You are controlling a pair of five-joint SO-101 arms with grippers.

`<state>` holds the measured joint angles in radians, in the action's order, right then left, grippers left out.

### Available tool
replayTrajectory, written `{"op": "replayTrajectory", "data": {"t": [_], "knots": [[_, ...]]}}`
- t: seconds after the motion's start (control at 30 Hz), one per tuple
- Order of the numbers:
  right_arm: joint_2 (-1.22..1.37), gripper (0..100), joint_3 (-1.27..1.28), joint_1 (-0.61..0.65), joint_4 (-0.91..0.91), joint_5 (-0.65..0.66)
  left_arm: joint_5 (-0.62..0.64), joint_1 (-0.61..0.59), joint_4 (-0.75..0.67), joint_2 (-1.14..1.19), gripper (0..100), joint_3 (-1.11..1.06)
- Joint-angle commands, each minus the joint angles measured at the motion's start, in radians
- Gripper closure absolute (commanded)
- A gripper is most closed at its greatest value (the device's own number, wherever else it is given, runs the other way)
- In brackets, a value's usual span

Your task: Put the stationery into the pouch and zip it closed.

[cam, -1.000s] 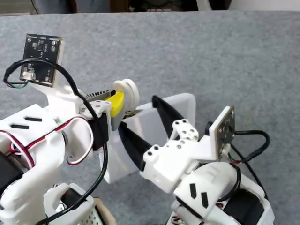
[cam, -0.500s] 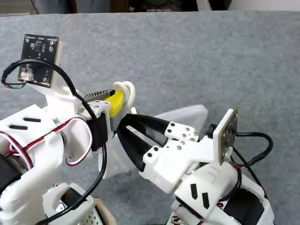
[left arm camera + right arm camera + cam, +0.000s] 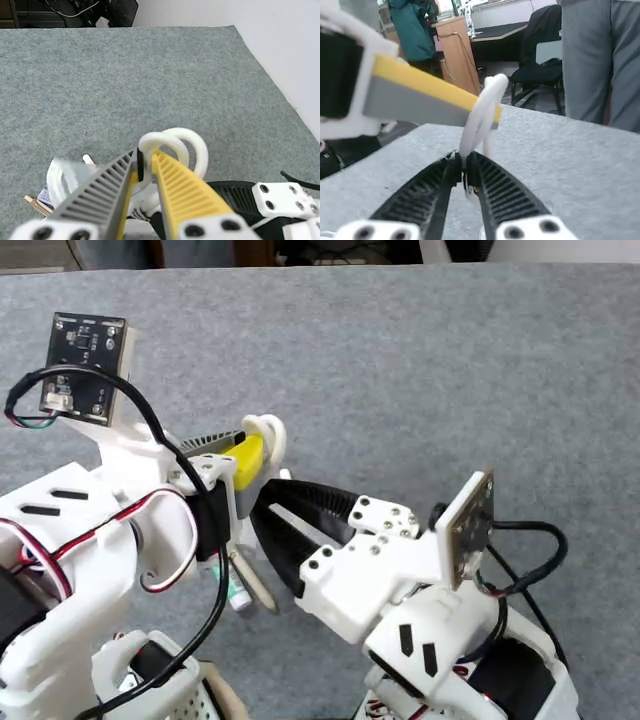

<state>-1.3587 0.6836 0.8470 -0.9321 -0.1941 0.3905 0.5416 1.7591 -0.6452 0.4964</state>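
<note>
Lower left-centre, high view: thin tan stick [image 3: 258, 585] and white tube with green band [image 3: 238, 592] lie loose on grey felt table [image 3: 450, 360]; stationery not yet bagged. Just above them, right gripper [image 3: 464, 162], black fingers pressed together on white cord-like handle loop of translucent plastic pouch [image 3: 487, 107]. Farther up, left gripper [image 3: 144, 157] pinches the loop's upper part. Zip cannot be made out. Judged early: loading and zipping both left.

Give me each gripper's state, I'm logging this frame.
Left gripper: shut on the white loop.
Right gripper: shut on the same white loop.
</note>
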Motion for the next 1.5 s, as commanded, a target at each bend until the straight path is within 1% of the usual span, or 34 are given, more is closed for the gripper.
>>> {"op": "replayTrajectory", "data": {"t": [0.0,0.07,0.13,0.3,0.37,0.43,0.6,0.8,1.1,1.27,1.47], "knots": [[-0.002,98.2,0.001,-0.008,0.025,0.051,0.008,0.010,0.002,-0.018,97,0.031],[-0.002,98.2,0.001,-0.008,0.025,0.051,0.008,0.010,0.002,-0.018,97,0.031],[-0.002,95.2,0.001,-0.008,0.025,0.051,0.008,0.010,0.002,-0.018,97,0.031],[-0.002,74.7,0.007,-0.005,0.023,0.051,0.008,0.010,0.002,-0.018,97,0.033],[-0.001,68.5,0.007,-0.003,0.021,0.051,0.008,0.010,0.002,-0.018,97,0.035],[-0.001,65.0,0.007,-0.003,0.021,0.051,0.009,0.012,0.002,-0.018,97,0.035],[0.005,64.5,0.007,-0.003,0.026,0.044,0.077,0.012,0.002,-0.018,97,0.039],[-0.002,64.5,-0.022,0.081,0.018,0.043,0.078,0.012,0.000,-0.018,97,0.041],[0.007,64.5,-0.012,0.089,0.031,0.041,0.078,0.012,0.000,-0.072,97,0.039],[-0.001,64.5,0.099,0.084,0.189,0.043,0.078,0.012,0.000,-0.077,97,0.031],[-0.001,64.5,0.108,0.084,0.207,0.043,0.078,0.012,0.000,-0.077,97,0.033]]}}
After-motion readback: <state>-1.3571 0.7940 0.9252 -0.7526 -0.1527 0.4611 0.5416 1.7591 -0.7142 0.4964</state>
